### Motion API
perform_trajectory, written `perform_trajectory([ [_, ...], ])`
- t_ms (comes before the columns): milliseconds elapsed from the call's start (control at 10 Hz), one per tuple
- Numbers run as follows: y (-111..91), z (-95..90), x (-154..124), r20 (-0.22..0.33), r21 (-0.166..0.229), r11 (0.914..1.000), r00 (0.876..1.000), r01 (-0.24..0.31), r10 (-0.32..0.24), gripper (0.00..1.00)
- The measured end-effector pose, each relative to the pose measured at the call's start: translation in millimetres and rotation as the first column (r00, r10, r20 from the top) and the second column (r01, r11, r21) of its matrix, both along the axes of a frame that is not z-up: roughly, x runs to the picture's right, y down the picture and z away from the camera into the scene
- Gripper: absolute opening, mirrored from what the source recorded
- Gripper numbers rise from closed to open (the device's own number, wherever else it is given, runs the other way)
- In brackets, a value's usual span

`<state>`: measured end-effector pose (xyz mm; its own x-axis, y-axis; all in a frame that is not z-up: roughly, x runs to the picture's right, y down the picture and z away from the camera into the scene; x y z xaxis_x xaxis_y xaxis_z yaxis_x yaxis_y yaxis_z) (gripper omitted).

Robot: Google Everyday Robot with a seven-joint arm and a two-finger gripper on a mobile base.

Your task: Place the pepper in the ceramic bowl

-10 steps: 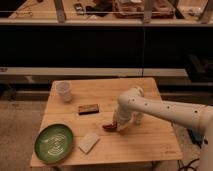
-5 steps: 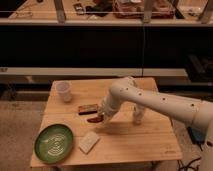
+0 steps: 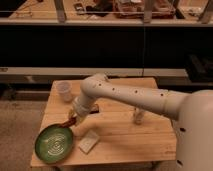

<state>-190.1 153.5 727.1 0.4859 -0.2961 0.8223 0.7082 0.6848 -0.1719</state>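
Observation:
The green ceramic bowl with pale swirl lines sits at the front left corner of the wooden table. My gripper hangs just above the bowl's far right rim, at the end of the white arm. It is shut on the small dark reddish pepper, which sticks out toward the bowl.
A small whitish cup stands at the table's back left. A flat brown block lies behind the arm, mostly hidden. A pale flat square lies right of the bowl. A small pale object stands mid-right. Dark shelving is behind.
The arm has swung left across the table with the pepper, from the table's middle to just over the bowl's right rim.

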Motion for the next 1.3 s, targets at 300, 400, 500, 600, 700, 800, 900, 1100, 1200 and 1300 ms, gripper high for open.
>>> perform_trajectory([
  [300, 35, -17.5, -45, 0.113, -0.010, 0.9943, 0.988, 0.106, -0.105, 0.08],
  [400, 51, -12.8, -52, 0.121, 0.005, 0.9859, 0.979, 0.168, -0.167, 0.22],
  [500, 59, -8.3, -56, 0.120, 0.018, 0.9795, 0.972, 0.201, -0.201, 0.30],
  [600, 64, -1.8, -59, 0.107, 0.033, 0.9729, 0.967, 0.229, -0.231, 0.40],
  [700, 64, 3.0, -62, 0.093, 0.047, 0.9679, 0.964, 0.247, -0.250, 0.52],
  [800, 62, 3.8, -66, 0.089, 0.057, 0.9656, 0.962, 0.254, -0.258, 0.60],
  [900, 59, 3.1, -70, 0.086, 0.067, 0.9632, 0.960, 0.260, -0.266, 0.70],
  [1100, 60, 0.8, -78, 0.088, 0.071, 0.9589, 0.956, 0.275, -0.280, 0.80],
  [1200, 64, -1.5, -82, 0.098, 0.059, 0.9585, 0.954, 0.279, -0.283, 0.80],
  [1300, 66, -3.1, -83, 0.108, 0.049, 0.9576, 0.952, 0.284, -0.288, 0.80],
])
